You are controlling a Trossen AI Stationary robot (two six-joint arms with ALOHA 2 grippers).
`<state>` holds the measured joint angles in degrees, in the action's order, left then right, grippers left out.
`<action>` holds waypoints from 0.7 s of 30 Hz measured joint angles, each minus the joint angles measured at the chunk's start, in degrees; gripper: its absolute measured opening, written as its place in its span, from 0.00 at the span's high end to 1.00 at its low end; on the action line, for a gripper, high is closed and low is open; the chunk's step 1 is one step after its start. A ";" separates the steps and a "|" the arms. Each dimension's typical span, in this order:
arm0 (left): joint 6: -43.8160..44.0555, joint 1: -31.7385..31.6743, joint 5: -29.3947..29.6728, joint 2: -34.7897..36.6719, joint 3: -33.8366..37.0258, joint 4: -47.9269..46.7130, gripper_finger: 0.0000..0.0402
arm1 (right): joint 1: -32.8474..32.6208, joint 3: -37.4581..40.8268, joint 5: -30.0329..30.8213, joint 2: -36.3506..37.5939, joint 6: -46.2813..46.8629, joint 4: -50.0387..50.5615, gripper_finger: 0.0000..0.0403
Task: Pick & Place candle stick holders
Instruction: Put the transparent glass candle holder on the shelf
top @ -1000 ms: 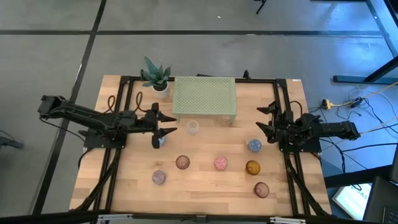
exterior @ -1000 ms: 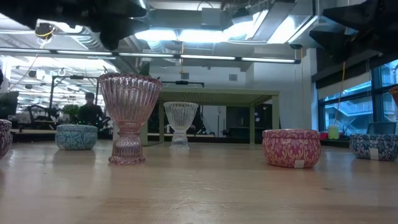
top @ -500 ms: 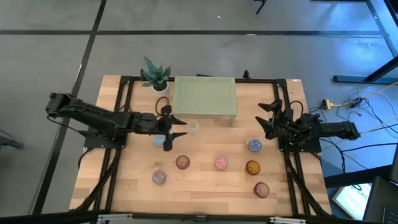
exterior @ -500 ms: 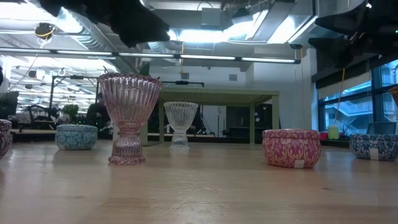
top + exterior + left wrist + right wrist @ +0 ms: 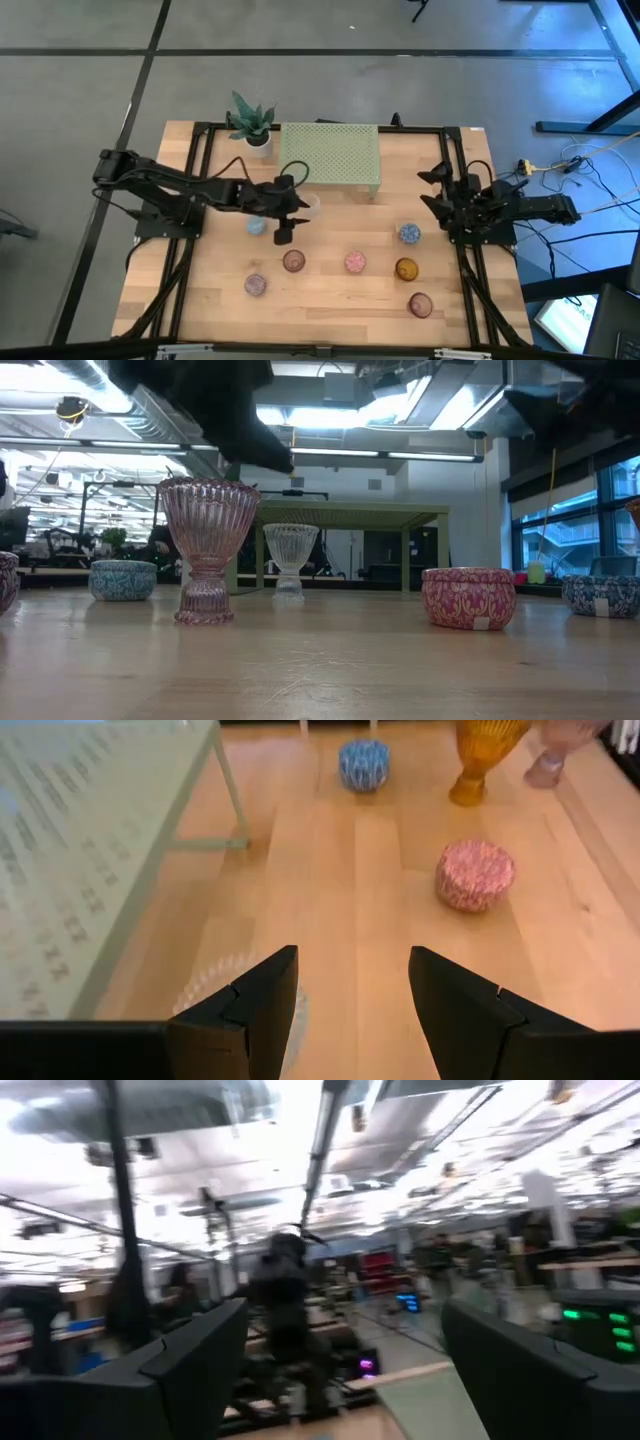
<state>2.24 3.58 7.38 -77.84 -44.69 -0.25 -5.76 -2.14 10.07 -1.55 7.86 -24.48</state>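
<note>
- Your left gripper (image 5: 291, 215) has travelled from the left part of the high view toward its centre since the earlier frame; the blue holder (image 5: 256, 226) it hovered by now lies behind it, uncovered.
- Its jaws stand partly apart with nothing between them, and sit right over the clear holder (image 5: 310, 205), just below the green stand (image 5: 330, 155) in the high view.
- In the left wrist view the clear holder (image 5: 222, 995) shows beside the left finger (image 5: 262, 1010).
- That holder (image 5: 289, 560) stands upright, long axis vertical, mouth up, at centre of the low view.
- The other holders sit in the lower half of the high view: the pink ribbed holder (image 5: 293, 261) upright, and the squat pink cup (image 5: 355, 262).
- Your right gripper (image 5: 432, 190) waits at right, jaws wide and empty.
</note>
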 joint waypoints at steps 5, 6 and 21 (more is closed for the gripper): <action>-0.51 -2.56 -0.52 -2.79 -0.04 -0.05 0.53 | 0.00 -3.59 -2.62 -6.27 0.63 0.07 0.16; -0.91 -2.98 -0.92 -3.17 -0.04 -0.02 0.53 | 0.00 -4.23 -2.62 -7.91 0.40 0.03 0.16; -4.05 -5.99 -5.33 -7.64 -0.17 0.99 0.53 | 0.00 -13.41 -1.71 -30.57 -0.61 0.45 0.16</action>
<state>-1.81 -2.41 2.05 -85.48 -44.86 0.74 -5.76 -15.55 8.36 -32.12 7.25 -24.03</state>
